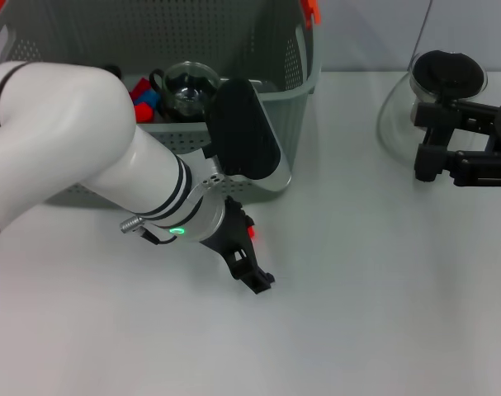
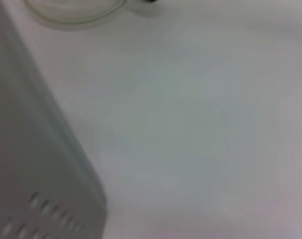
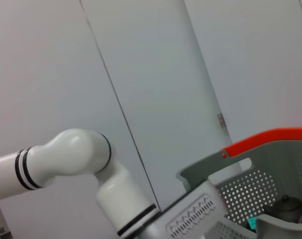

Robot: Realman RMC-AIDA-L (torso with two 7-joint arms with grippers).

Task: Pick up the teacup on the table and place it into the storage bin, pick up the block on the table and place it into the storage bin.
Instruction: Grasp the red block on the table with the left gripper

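Note:
The grey perforated storage bin [image 1: 295, 82] stands at the back left, with an orange-red handle part [image 1: 314, 10]. Inside it sits a clear glass teacup [image 1: 188, 82] next to red and blue blocks [image 1: 143, 95]. My left gripper [image 1: 252, 272] is low over the white table, just in front of the bin's near right corner. A small red patch [image 1: 251, 234] shows at the gripper; I cannot tell whether it is a held block. The left wrist view shows mostly the bin's wall [image 2: 41, 174] and bare table. My right gripper [image 1: 425, 142] is parked at the far right, open and empty.
A glass vessel with a black lid [image 1: 444, 78] stands at the back right, just behind the right gripper; its rim shows in the left wrist view [image 2: 76, 12]. The right wrist view shows the bin's orange-red handle [image 3: 270, 139] and my left arm [image 3: 71, 154].

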